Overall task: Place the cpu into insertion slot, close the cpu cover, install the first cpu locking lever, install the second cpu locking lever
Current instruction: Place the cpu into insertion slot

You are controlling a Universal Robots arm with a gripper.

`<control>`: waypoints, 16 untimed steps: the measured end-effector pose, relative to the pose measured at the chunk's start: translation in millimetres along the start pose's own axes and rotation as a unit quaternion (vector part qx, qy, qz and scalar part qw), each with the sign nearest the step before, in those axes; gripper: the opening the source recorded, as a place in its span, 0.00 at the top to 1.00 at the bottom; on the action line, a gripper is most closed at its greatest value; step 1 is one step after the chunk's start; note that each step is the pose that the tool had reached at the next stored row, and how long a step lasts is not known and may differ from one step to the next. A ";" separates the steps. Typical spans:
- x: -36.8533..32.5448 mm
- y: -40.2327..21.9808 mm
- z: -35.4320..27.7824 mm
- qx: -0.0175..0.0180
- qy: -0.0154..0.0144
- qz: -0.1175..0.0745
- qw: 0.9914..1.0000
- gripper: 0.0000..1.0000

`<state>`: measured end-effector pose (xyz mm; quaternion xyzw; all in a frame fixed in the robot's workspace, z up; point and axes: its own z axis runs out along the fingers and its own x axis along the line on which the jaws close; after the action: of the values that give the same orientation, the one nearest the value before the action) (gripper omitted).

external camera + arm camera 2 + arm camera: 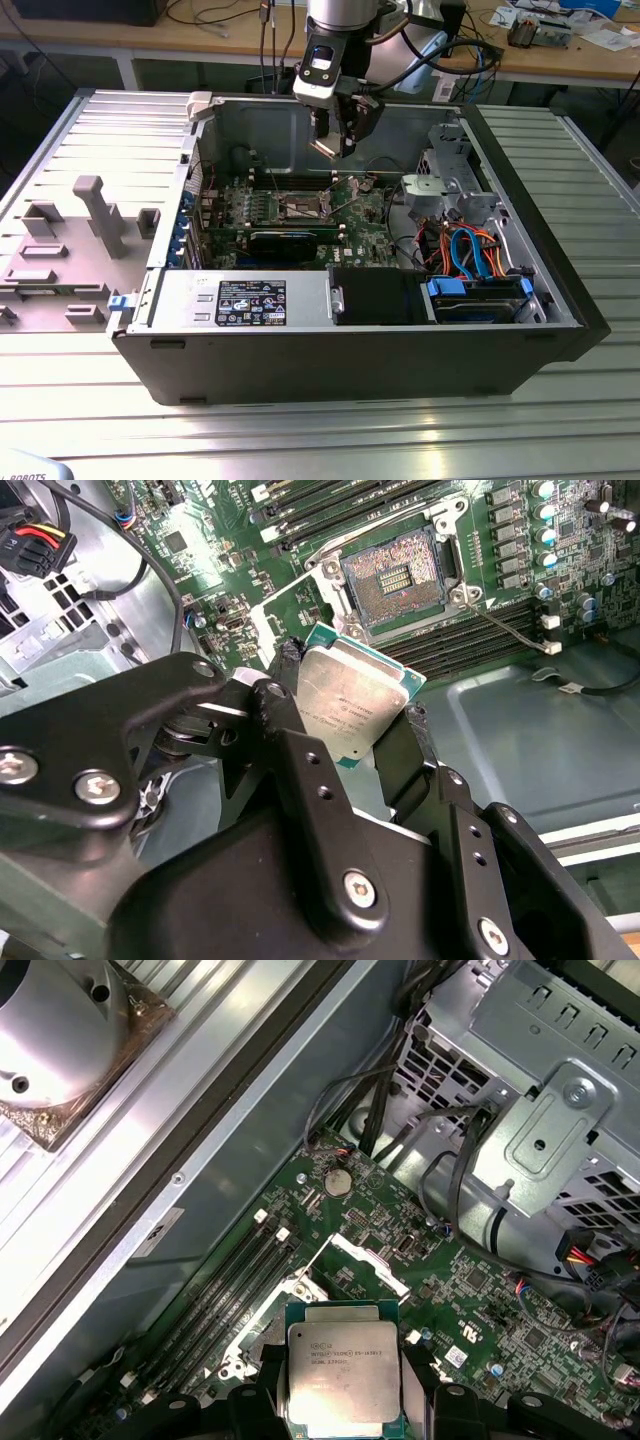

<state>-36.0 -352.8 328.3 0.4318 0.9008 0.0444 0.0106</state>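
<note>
First step in hand — the cpu (350, 705) is pinched at its edges by the gripper (338, 148), hung clear of the uncovered insertion slot (300, 207), about one o'clock from it in the exterior view — squaring up and gentle lowering are called for.

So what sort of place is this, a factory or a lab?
Probably a lab or workshop. An opened computer case sits on a ribbed metal table, a wooden bench strewn with cables and parts runs behind, and the pincer holds a chip above the circuit board.
</note>
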 end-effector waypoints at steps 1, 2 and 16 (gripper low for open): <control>0.0 0.0 0.0 0.000 0.000 0.000 1.000 0.46; 0.0 0.0 0.0 0.000 0.000 0.001 1.000 0.46; 0.0 0.0 0.2 0.000 0.000 0.005 1.000 0.46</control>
<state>-36.0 -352.9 328.1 0.4366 0.8985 0.0443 0.0108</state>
